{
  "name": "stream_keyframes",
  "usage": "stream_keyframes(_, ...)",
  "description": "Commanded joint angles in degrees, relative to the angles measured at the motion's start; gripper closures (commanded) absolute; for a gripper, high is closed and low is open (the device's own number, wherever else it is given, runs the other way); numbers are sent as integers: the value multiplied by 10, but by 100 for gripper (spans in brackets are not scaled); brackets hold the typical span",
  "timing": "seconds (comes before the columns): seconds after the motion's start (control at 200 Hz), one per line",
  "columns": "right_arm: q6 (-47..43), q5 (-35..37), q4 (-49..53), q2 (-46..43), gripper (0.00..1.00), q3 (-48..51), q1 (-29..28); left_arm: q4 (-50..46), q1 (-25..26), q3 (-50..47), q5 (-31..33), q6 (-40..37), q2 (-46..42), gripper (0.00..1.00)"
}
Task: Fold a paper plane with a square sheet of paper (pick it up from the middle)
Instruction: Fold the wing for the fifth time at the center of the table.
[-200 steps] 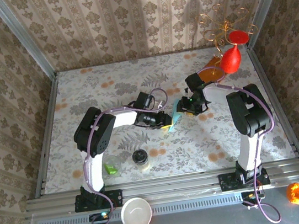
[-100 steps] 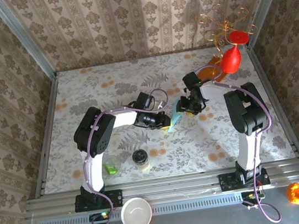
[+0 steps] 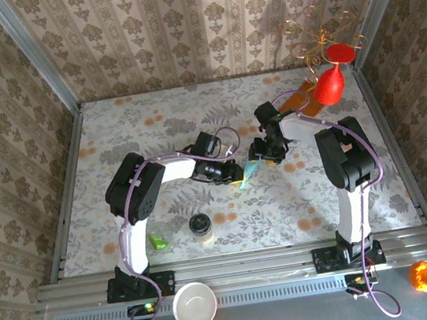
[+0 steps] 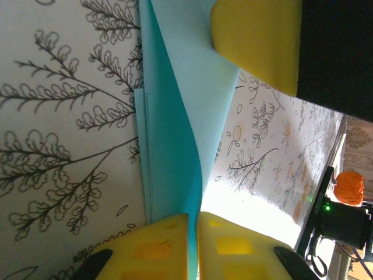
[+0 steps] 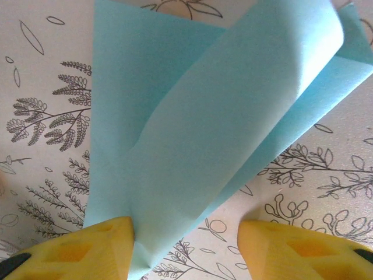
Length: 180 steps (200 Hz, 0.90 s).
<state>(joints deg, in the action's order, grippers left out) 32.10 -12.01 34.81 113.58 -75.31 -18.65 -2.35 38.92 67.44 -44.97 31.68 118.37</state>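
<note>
**Top view.** The claw tips are small and partly covered by the arms. The left claw point(image 3: 236, 177) and right claw point(image 3: 259, 156) meet over one blue paper sheet point(image 3: 248, 171), and a sliver of it shows between them.

**Left wrist view.** Two yellow pads point(image 4: 169, 245) are clamped together on the sheet's folded edge. The sheet runs ahead, cut off at the top beside one pad point(image 4: 256, 41) of the right claw.

**Right wrist view.** Two pads point(image 5: 99, 245) stand apart. The curled sheet lies ahead between them and touches one pad. Its far corners are cut off.
</note>
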Motion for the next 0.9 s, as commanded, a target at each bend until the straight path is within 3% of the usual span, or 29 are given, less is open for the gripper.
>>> stream_keyframes(0.0, -1, 38, -18, 70, 44, 25, -8, -53, -3, -11, 24, -12, -5, 86)
stream_keyframes(0.32, 7, -5, -34, 22, 42, 33, -1, -52, -8, -15, 24, -6, 13, 92)
stream_keyframes(0.685, -21, -137, -127, -179, 37, 130, 54, -23, -19, -26, 4, 23, 18, 94)
stream_keyframes(0.895, -8, -233, -213, -194, 46, 187, 50, -14, -23, -22, -23, 45, 19, 94)
